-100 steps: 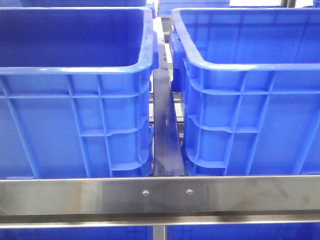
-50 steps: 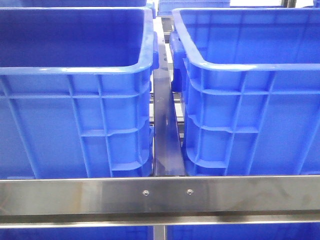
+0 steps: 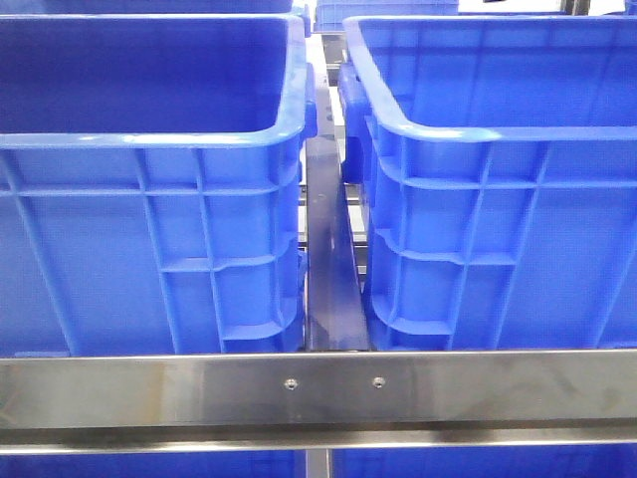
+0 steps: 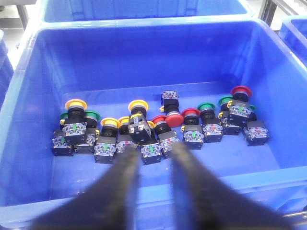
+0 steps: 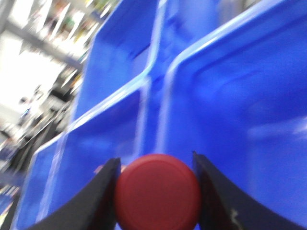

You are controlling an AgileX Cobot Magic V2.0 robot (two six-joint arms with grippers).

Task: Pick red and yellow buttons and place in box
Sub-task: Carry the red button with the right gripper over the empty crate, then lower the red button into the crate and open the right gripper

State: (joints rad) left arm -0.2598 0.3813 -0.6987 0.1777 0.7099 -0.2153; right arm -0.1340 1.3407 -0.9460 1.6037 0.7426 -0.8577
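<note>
Overhead, the left pincer [image 4: 152, 155] hangs above a deep blue plastic crate [image 4: 29, 96], its two dark fingers [image 4: 122, 182] spread with a clear gap between them and nothing held. Just beyond the fingertips, on the crate floor, lies a loose row of small push-button parts with black blocky bodies [image 4: 148, 129]: yellow-capped ones [image 4: 138, 104] beyond and off to one side of the tips, a large red mushroom-capped one [image 4: 173, 119] just beyond the other finger, and green-capped ones [image 4: 207, 107] mixed with another red cap [image 4: 241, 90] further along that same side. The buttons crowd and touch one another, so open floor around any single one is slight, while the crate's near side is mostly bare blue floor and its side walls stand close to the row's ends, with room above for the fingers. The right pincer [image 5: 156, 165] grips a round red button cap [image 5: 157, 191] between its two dark fingers, which press against the cap on either side; beyond it, blurred, run the pale rims of blue crates [image 5: 158, 72]. From the front, two tall blue ribbed crates [image 3: 149, 229] stand side by side behind a brushed steel rail [image 3: 318, 388], a narrow dark channel [image 3: 328, 269] parting them; only a small dark tip of an arm shows there, at the top edge above the right crate. Compared with the front pictures of a second and half a second earlier, that view is unchanged but for the dark tip that has come in at the top edge: crates, rail and channel sit as before.
</note>
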